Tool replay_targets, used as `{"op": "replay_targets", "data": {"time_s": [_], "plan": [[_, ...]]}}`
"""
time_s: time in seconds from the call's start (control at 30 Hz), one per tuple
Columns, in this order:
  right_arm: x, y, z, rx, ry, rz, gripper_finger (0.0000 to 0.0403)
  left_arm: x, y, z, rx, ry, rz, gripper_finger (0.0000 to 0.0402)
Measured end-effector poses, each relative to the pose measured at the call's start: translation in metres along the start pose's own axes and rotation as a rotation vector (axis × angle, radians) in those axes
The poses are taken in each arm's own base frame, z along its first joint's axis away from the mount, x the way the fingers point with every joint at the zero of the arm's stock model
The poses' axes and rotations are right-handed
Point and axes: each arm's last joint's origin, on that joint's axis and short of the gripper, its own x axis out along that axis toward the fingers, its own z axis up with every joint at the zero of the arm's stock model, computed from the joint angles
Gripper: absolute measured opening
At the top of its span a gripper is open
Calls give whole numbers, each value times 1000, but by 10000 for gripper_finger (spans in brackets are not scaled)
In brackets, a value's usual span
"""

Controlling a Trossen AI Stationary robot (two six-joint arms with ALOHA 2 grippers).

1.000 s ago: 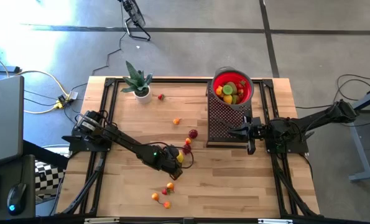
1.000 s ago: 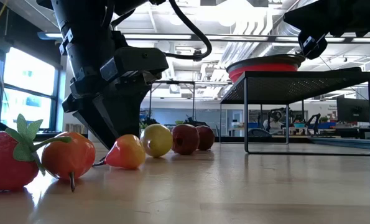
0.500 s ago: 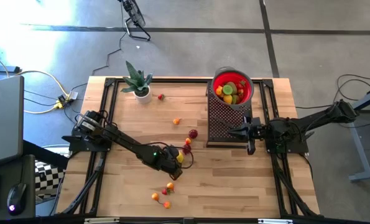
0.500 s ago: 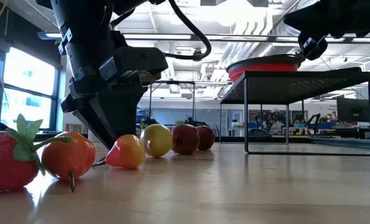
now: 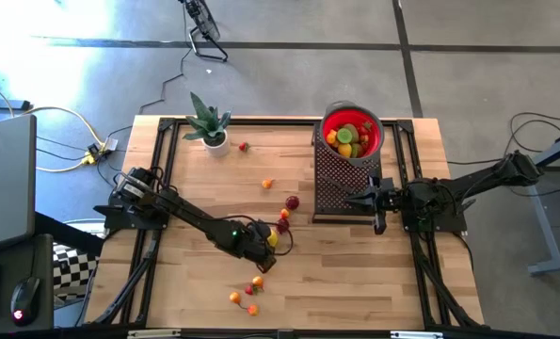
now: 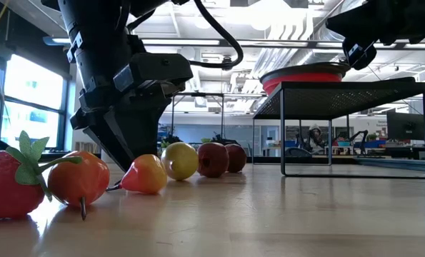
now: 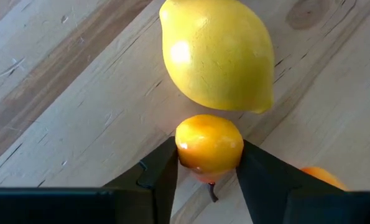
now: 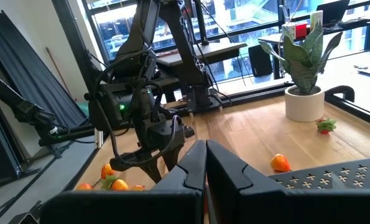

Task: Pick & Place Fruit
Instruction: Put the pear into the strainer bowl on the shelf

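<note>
L gripper (image 7: pixel 208 180) is straddling a small orange fruit (image 7: pixel 209 144) on the table (image 7: pixel 66 118), 2 fingers pressing its sides, prob. so the lemon (image 7: pixel 217 53) just beyond isn't grabbed too. R gripper (image 8: pixel 204 163) is waiting fully closed, empty, above the rack holding the red bowl (image 5: pixel 374 144).

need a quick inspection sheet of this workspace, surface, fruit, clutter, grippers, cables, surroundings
surface: wooden table, black mesh rack at its right.
job's things: red bowl of fruit on the rack; small orange fruit beside a lemon; loose fruit, among them a strawberry and two red apples.
clutter: potted plant at the far left corner.
grippers: left gripper low on the table, fingers either side of the small orange fruit; right gripper shut, above the rack.
cables: yellow and white cables on the floor to the left.
surroundings: grey floor, laptop on the left.
</note>
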Motion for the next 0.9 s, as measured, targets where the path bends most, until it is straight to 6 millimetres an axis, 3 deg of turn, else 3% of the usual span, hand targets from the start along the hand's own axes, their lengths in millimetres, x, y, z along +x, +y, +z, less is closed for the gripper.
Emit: {"op": "replay_targets", "data": {"time_s": [0.47,0.9], "plan": [[0,0,0,0,0,0,5,2,2,7,-5,-10,-2,202],[0,0,0,0,-1,1,5,2,4,10,-10,-60,29,205]]}}
